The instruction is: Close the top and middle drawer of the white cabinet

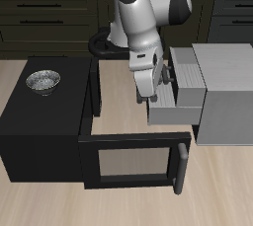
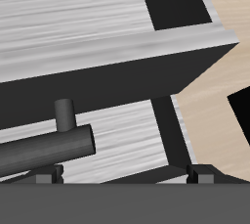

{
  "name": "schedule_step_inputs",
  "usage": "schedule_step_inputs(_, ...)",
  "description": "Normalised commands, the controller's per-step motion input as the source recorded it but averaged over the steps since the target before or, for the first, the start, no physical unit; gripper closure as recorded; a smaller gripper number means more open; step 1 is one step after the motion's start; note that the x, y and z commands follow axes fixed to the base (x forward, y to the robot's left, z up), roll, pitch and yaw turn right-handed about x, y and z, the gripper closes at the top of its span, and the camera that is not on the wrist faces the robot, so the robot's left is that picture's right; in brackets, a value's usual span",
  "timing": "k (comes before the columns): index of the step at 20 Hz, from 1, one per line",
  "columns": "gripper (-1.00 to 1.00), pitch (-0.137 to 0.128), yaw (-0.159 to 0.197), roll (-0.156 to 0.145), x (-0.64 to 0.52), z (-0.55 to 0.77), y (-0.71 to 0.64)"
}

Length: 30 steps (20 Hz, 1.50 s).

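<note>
The arm's wrist covers most of the end effector (image 1: pixel 150 90) in the exterior view, so can't tell how the jaws sit. It also blocks the front of the pulled-out drawer. White cabinet (image 1: pixel 229 92) runs off the frame's right edge. Wrist view only catches part of a dark bar handle (image 2: pixel 49 148), cut off at the edge.

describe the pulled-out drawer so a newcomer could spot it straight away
Find the white cabinet, the pale box across from the black box. The drawer juts from its face toward the black box, right under the gripper. It is pale like the cabinet, unlike the black hinged door swung open nearby.
</note>
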Motion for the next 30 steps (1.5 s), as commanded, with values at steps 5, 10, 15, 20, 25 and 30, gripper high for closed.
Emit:
schedule_step_inputs(5,-1.0,-0.018,0.013,0.025,0.03,0.02,0.17)
schedule_step_inputs(10,-1.0,-0.008,0.005,0.012,0.02,0.02,0.08)
schedule_step_inputs(15,-1.0,-0.029,0.001,0.033,0.04,0.02,0.22)
schedule_step_inputs(20,-1.0,-0.022,0.005,0.04,0.03,-0.09,0.27)
schedule_step_inputs(25,-1.0,0.001,0.005,0.029,0.08,-0.11,0.18)
schedule_step_inputs(30,-1.0,-0.023,-0.012,0.033,0.03,-0.01,0.25)
